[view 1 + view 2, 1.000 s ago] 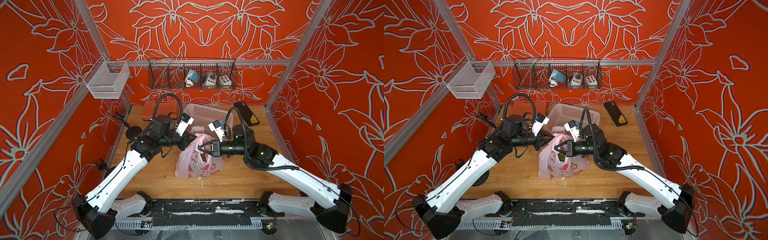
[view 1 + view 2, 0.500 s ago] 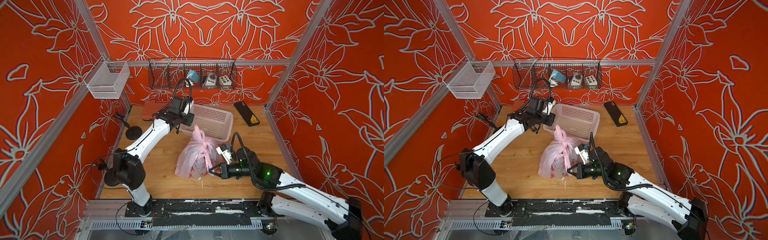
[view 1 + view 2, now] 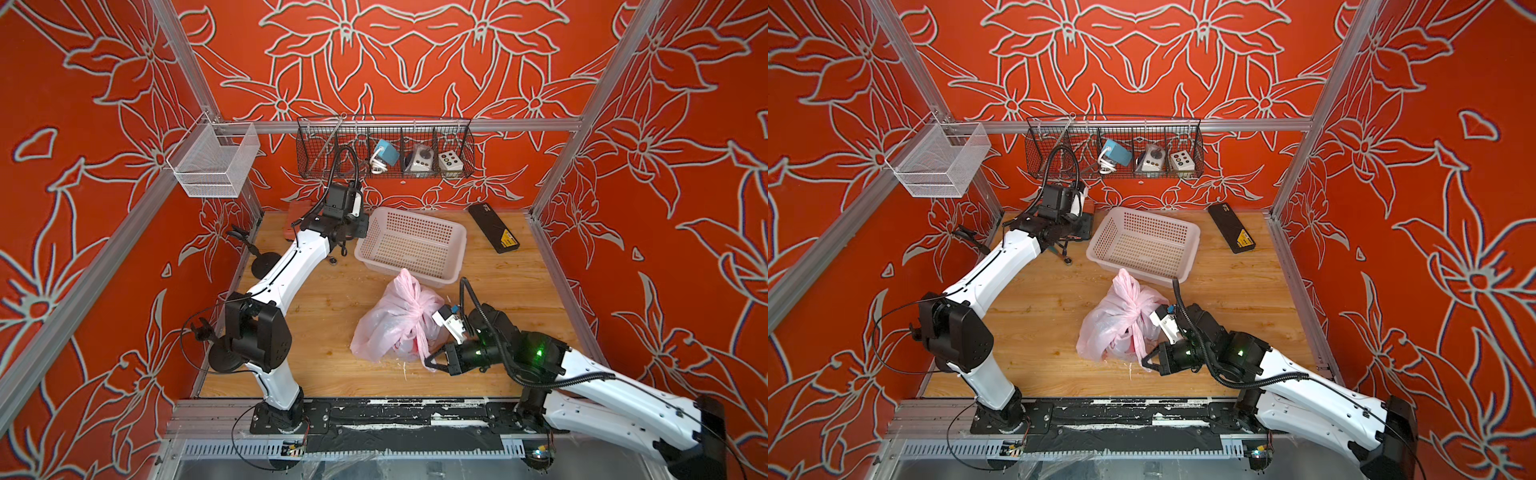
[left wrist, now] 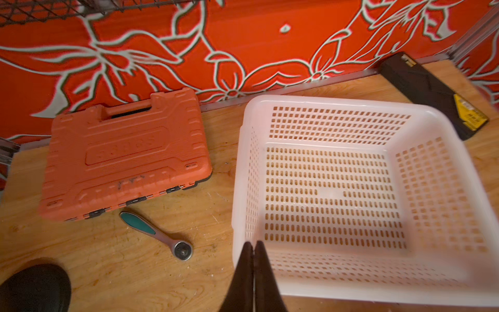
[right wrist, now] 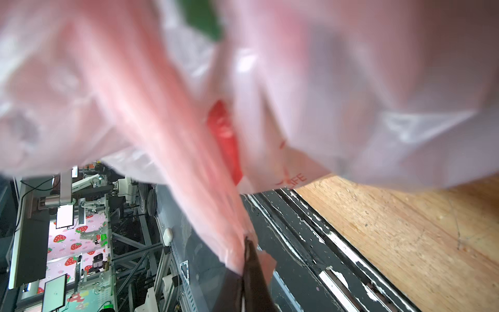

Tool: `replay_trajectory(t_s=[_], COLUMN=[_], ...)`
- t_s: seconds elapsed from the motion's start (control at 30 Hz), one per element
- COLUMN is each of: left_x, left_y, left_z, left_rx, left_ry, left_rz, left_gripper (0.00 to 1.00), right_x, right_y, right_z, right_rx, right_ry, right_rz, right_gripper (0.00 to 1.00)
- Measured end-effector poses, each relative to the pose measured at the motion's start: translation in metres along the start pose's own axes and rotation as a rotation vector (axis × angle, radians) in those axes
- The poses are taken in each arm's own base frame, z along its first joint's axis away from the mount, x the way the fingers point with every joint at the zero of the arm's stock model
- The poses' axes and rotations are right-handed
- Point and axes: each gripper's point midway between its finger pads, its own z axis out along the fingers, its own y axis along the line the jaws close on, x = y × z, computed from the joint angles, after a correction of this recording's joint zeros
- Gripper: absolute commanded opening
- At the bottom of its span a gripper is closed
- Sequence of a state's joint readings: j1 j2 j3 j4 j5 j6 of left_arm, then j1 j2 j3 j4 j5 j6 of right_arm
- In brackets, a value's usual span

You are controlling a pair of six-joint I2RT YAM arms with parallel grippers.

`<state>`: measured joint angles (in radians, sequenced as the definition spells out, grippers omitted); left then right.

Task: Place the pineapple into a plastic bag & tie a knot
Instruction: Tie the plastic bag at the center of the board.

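The pale-pink plastic bag (image 3: 386, 328) (image 3: 1113, 332) sits bulging on the wooden table, front of centre. Its handles are bunched into a knot (image 3: 417, 309) (image 3: 1136, 311), with one loose end standing up. My right gripper (image 3: 432, 360) (image 3: 1148, 360) (image 5: 247, 244) is low at the bag's front right, shut on the pink end of a handle. The pineapple is hidden inside; only a green patch (image 5: 202, 19) shows through the film. My left gripper (image 3: 360, 229) (image 4: 253, 244) hovers far back over the basket's corner, fingers together and empty.
A white perforated basket (image 3: 411, 245) (image 4: 337, 189) stands behind the bag. An orange tool case (image 4: 124, 156) and a ratchet wrench (image 4: 159, 235) lie at the back left, a black box (image 3: 494, 228) at the back right. A wire rack (image 3: 384, 147) hangs on the back wall.
A second ago both grippers were pulling at the bag's top. My left arm let go and swung back to the basket; my right gripper drew its handle end down toward the front.
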<state>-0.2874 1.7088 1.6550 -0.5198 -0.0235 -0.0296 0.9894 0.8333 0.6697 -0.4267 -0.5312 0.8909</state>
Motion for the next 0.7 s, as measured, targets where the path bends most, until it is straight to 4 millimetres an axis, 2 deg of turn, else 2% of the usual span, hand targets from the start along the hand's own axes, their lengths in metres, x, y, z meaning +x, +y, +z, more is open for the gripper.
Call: replay_trajectory(t_s=[0.07, 0.17, 0.33, 0.43, 0.53, 0.7], left_x=[0.001, 0.003, 0.015, 0.031, 0.044, 0.059], left_y=[-0.01, -0.033, -0.086, -0.103, -0.113, -0.125], left_z=[-0.013, -0.04, -0.103, -0.126, -0.133, -0.129], left_rx=[0.059, 0.203, 0.546, 0.666, 0.738, 0.818], left_ry=[0.013, 0.03, 0.069, 0.121, 0.179, 0.294], left_rz=[-0.033, -0.092, -0.203, -0.256, -0.293, -0.35], left_gripper=[0.41, 0.52, 0.67, 0.72, 0.73, 0.74], right_x=[-0.01, -0.019, -0.023, -0.022, -0.021, -0.02], right_y=[0.009, 0.015, 0.014, 0.009, 0.007, 0.008], right_z=[-0.004, -0.009, -0.004, 0.002, 0.004, 0.005], right_rx=[0.001, 0.013, 0.033, 0.051, 0.053, 0.045], right_ry=[-0.025, -0.052, -0.038, -0.019, -0.007, 0.002], right_rz=[-0.031, -0.065, -0.076, -0.067, -0.067, -0.07], right_gripper=[0.07, 0.04, 0.03, 0.03, 0.03, 0.02])
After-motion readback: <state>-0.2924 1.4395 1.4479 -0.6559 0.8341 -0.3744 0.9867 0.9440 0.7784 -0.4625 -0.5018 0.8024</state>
